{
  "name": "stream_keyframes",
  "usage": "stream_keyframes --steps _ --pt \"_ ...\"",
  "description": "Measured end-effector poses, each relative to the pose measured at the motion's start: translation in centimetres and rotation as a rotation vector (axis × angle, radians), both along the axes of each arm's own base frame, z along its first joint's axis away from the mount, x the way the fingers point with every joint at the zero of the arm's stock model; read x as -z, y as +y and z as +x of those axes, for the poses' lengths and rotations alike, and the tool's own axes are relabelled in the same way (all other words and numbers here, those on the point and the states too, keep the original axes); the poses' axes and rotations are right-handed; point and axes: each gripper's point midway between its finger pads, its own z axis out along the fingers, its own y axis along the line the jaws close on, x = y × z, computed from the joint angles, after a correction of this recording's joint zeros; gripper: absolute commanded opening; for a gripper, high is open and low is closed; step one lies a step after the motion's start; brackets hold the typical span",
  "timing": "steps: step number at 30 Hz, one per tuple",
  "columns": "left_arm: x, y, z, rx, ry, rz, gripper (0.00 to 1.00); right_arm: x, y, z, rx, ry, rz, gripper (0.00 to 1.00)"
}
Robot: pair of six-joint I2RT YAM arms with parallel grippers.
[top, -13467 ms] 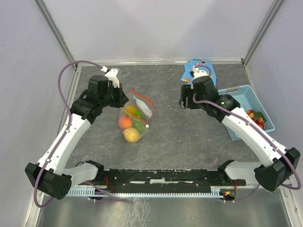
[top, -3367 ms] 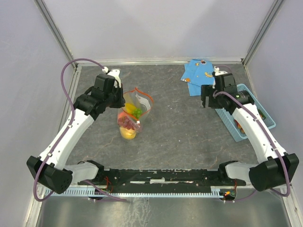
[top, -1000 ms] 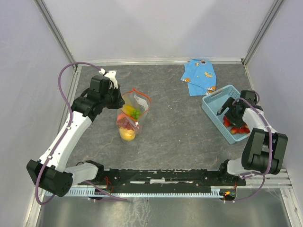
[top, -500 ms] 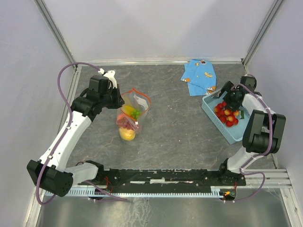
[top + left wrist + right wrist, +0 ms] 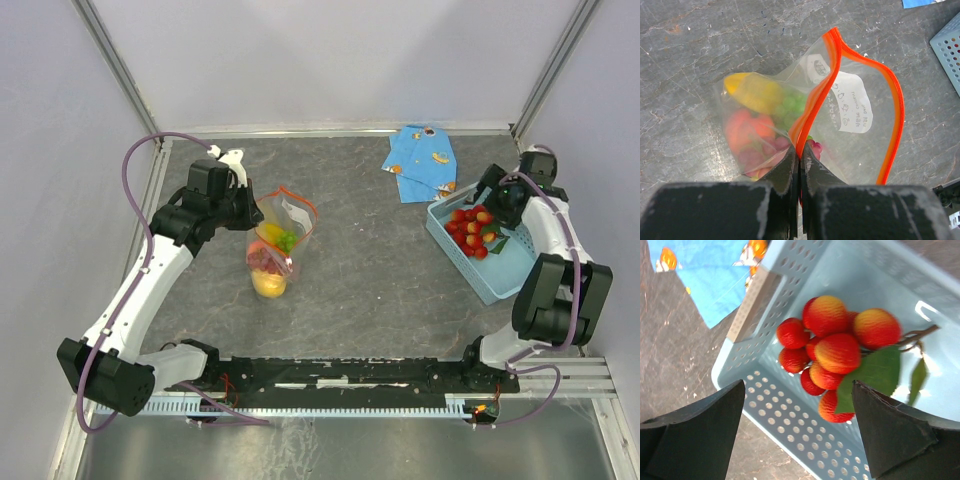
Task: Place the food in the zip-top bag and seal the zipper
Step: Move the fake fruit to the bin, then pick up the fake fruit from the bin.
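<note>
Right, my left jaws are pinched tight on the zipper of the zip-top bag, which stands on the worktop with lemon, grapes and peach inside. Over to my right jaws: spread wide, holding nothing, above the lychees lying in the blue basket.

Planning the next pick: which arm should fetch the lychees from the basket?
Right. The right tool hangs open over the lychees in the basket; the left tool is shut on the bag.

Crinkly clear plastic bag, smooth perforated plastic basket, matt, perhaps stone-look tabletop.
</note>
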Motion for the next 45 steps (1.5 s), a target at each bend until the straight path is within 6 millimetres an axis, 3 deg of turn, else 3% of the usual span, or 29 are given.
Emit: stream_keyframes --steps 4,10,13,22,29,34,38,45 --pt "0.1 0.0 0.0 0.001 0.002 -0.001 0.03 -0.4 -3.0 -1.2 0.122 -0.012 -0.011 0.94" --pt "0.1 -0.1 -0.1 0.005 0.005 -0.003 0.03 1.8 -5.5 -4.5 0.347 0.041 0.004 0.91" --pt "0.1 -0.1 -0.1 0.007 0.005 -0.004 0.03 3.2 -6.4 -5.6 0.487 0.071 0.017 0.83" --pt "0.1 -0.1 -0.1 0.007 0.005 -0.005 0.03 4.4 -8.4 -5.1 0.889 0.052 0.126 0.79" --pt "0.1 -0.1 -0.1 0.007 0.006 -0.005 0.03 6.8 -9.6 -5.1 1.125 0.073 0.173 0.76" --pt "0.2 -0.1 -0.1 0.008 0.006 -0.004 0.03 9.8 -9.7 -4.6 1.191 0.150 0.200 0.60" --pt "0.1 -0.1 -0.1 0.007 0.006 -0.005 0.03 10.1 -9.8 -2.3 1.208 0.133 0.266 0.56" --pt "0.2 -0.1 -0.1 0.006 0.006 -0.004 0.03 10.5 -9.3 -0.1 1.196 0.101 0.349 0.17"
